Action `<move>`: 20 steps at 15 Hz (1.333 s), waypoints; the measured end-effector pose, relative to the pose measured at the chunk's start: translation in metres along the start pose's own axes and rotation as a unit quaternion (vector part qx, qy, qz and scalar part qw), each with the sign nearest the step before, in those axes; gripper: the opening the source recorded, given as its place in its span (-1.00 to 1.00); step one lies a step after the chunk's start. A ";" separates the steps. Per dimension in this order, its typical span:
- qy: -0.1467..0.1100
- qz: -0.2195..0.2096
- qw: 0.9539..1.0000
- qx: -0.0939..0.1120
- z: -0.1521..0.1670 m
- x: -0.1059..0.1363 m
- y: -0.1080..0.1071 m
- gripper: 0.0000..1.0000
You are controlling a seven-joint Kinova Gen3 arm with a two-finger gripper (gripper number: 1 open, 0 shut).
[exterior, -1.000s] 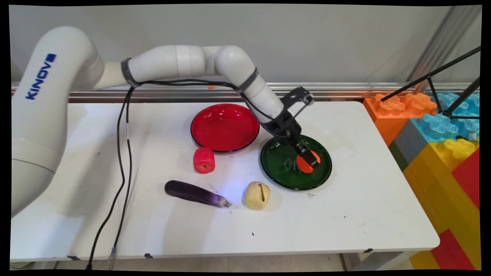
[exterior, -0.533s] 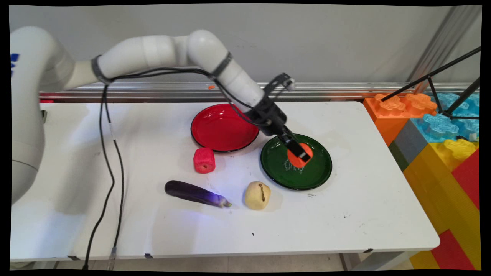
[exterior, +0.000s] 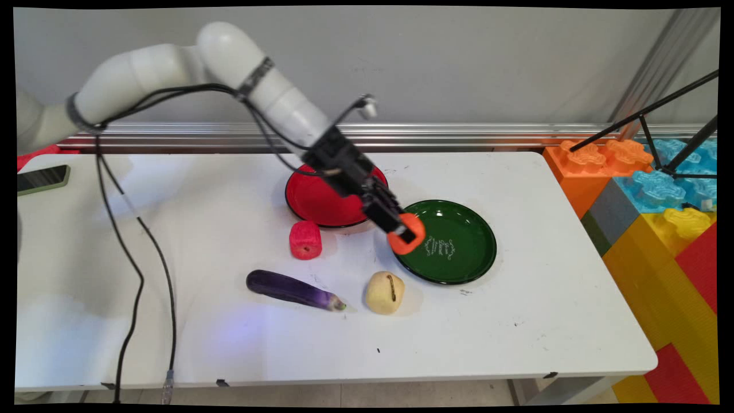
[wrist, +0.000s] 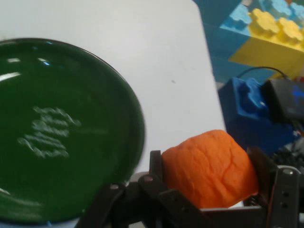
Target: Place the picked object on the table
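Note:
My gripper [exterior: 406, 234] is shut on an orange lump [exterior: 410, 240], held above the left rim of the green plate [exterior: 464, 264]. The hand view shows the orange lump [wrist: 209, 168] squeezed between the two black fingers [wrist: 156, 166], with the green plate [wrist: 95, 142] lying bare to its left. The red plate [exterior: 315, 198] sits behind the gripper, partly covered by the black hand. A yellow potato-like piece [exterior: 384, 292] lies just below the gripper on the table.
A red ribbed lump [exterior: 305, 240] and a purple eggplant [exterior: 292, 289] lie left of the potato. A phone [exterior: 43, 179] rests at the far left. Big coloured blocks [exterior: 659, 201] stand off the table's right edge. Black cables [exterior: 137, 269] hang at the left.
The gripper has lifted the orange lump off the green plate's middle and carried it left, to over the plate's left rim. The arm has swung left and up.

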 end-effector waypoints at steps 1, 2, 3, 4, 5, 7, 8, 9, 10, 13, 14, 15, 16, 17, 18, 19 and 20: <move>0.000 0.002 1.000 -0.009 -0.011 -0.009 0.005 -1.00; -0.002 0.003 1.000 -0.016 -0.019 -0.017 0.009 -1.00; -0.003 0.004 1.000 -0.023 -0.029 -0.027 0.013 -1.00; -0.005 0.004 1.000 -0.028 -0.034 -0.033 0.015 -1.00; -0.007 0.004 0.999 -0.033 -0.041 -0.042 0.018 -1.00; -0.014 0.004 0.999 -0.044 -0.055 -0.062 0.022 -1.00; -0.018 0.003 0.999 -0.049 -0.062 -0.073 0.024 -1.00; -0.023 0.002 0.998 -0.053 -0.067 -0.084 0.025 -1.00; -0.028 0.001 0.998 -0.057 -0.072 -0.095 0.026 -1.00; -0.040 -0.002 0.997 -0.065 -0.081 -0.122 0.027 -1.00; -0.046 -0.002 0.997 -0.068 -0.084 -0.132 0.026 -1.00; -0.050 -0.002 0.996 -0.071 -0.085 -0.140 0.026 -1.00; -0.055 -0.001 0.996 -0.074 -0.087 -0.148 0.026 -1.00; -0.059 -0.001 0.995 -0.077 -0.088 -0.156 0.025 -1.00; -0.064 0.000 0.995 -0.081 -0.088 -0.164 0.025 -1.00; -0.068 0.001 0.994 -0.084 -0.089 -0.171 0.024 -1.00; -0.072 0.003 0.993 -0.088 -0.089 -0.178 0.024 -1.00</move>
